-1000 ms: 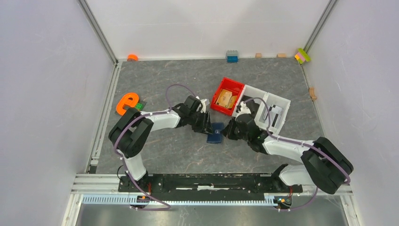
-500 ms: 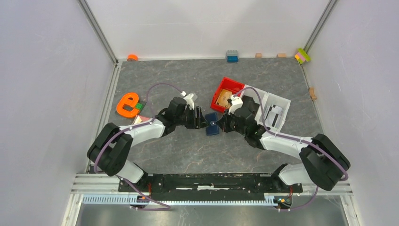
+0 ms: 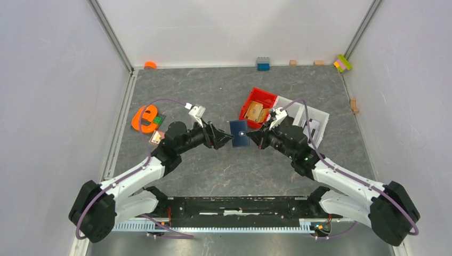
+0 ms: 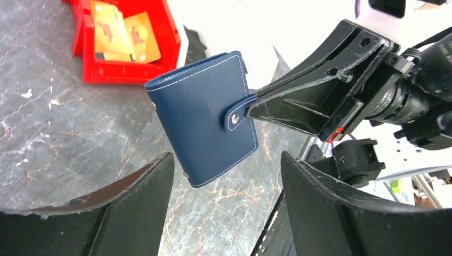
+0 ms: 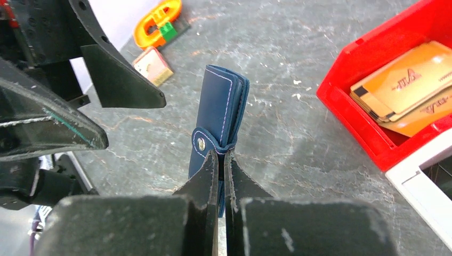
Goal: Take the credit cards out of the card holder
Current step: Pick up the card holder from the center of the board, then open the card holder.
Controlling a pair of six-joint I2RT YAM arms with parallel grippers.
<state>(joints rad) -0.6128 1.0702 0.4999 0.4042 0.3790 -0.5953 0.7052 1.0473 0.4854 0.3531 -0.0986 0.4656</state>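
Near edge of the table: both arm bases, arms reaching inward to meet over the table's middle

Right gripper [image 5: 221,154]: fingers clenched on the snap-tab edge of the holder [image 4: 205,114], gripping it by one side. The holder hangs off the table, broad face up, folded shut and the snap fastened. We judge the edge grip is meant to leave the broad faces and the tab free for the other arm

Left gripper [image 3: 223,140]: fingers released and spread wide, one on each side of the holder, touching nothing. It faces the right gripper head-on, which we read as lining up to take the free edge or work the snap

Just beyond, towards the far right: red tray [image 4: 128,72] with orange cards [image 5: 410,88] lying flat inside, a white tray [image 3: 314,112] touching it. We take the tray as the drop spot, kept close to the work. Whether any cards remain in the shut holder we cannot tell

Left edge: orange toy [image 3: 143,117], well apart from the work
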